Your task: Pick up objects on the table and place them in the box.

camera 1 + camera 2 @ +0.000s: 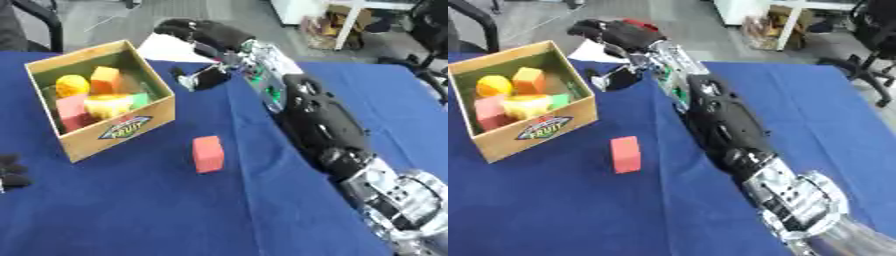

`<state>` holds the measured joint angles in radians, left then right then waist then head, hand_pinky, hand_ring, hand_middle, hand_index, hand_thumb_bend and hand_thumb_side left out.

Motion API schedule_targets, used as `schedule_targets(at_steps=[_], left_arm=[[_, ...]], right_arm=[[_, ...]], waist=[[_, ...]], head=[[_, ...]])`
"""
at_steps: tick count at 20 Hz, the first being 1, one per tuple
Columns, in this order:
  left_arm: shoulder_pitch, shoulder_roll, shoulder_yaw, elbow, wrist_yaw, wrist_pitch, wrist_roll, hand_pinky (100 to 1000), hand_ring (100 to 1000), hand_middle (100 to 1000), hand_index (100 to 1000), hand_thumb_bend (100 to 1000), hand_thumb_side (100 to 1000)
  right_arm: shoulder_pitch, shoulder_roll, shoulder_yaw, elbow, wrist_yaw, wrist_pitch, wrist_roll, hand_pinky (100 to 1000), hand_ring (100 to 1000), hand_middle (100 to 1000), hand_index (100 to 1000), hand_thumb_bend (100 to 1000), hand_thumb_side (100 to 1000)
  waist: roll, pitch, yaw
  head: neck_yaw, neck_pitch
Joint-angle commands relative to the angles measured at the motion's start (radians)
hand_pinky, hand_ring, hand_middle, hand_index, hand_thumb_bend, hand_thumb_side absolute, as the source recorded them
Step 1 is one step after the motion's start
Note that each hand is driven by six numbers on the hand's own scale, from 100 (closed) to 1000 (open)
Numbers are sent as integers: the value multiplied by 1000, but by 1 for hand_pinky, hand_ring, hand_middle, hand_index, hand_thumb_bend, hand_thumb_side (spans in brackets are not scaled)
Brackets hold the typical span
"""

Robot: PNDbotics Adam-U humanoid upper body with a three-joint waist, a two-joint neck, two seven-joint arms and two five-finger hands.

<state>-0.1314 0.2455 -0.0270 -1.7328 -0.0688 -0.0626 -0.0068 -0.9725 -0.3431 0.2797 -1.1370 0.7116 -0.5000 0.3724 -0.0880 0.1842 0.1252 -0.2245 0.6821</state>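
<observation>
A cardboard box (131, 127) with a fruit label stands on the blue table at the left. Inside it lie a yellow round thing (72, 85), an orange block (105, 77), a pink block (70, 112), a yellow piece (109, 105) and a green bit (140, 99). A red block (208, 153) stands on the cloth in front of the box's right corner. My right hand (210, 35) hangs beyond the box's far right corner, fingers relaxed and thumb (203, 77) apart, holding nothing that I can see. Only dark fingers of my left hand (10, 172) show at the lower left edge.
My right arm (319, 125) crosses the table from the lower right to the upper middle. A white sheet (171, 50) lies under the hand at the table's far edge (350, 64). Chairs and shelves stand on the floor beyond.
</observation>
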Motion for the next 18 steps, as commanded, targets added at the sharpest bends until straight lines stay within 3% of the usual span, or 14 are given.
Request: schedule_targets(at_steps=[1,4,7,13,18], left_arm=[[-3,12,10,-15,-6,-2,7,689,571,587,766,100,754],[-2,12,10,-14,-7,-2,7,689,571,587,766,100,754],[-2,12,10,-14,-7,-2,8,690,571,588,766,100,753],[-4,11,11,-15,-5,-2,8,690,572,588,767,100,752],[-7,10,9,-16,-5,-3,5,690,572,589,767,100,751]], right_arm=[[38,-102,34,-131,-160,-27,157,870,892,973,1000,100,498],[110,-130,58,-196,-164,-55,284,878,926,988,1000,100,439],[162,-122,69,-214,-96,-77,344,880,939,995,1000,100,424],[202,-71,91,-197,74,-117,314,885,957,1000,1000,100,492],[197,-19,98,-109,203,-138,263,887,964,1000,1000,100,546]], waist=[[6,-33,-8],[6,-35,-15],[7,-37,-14],[10,-36,-6],[11,-32,-2]], head=[[11,8],[16,11],[16,12],[16,10],[16,4]])
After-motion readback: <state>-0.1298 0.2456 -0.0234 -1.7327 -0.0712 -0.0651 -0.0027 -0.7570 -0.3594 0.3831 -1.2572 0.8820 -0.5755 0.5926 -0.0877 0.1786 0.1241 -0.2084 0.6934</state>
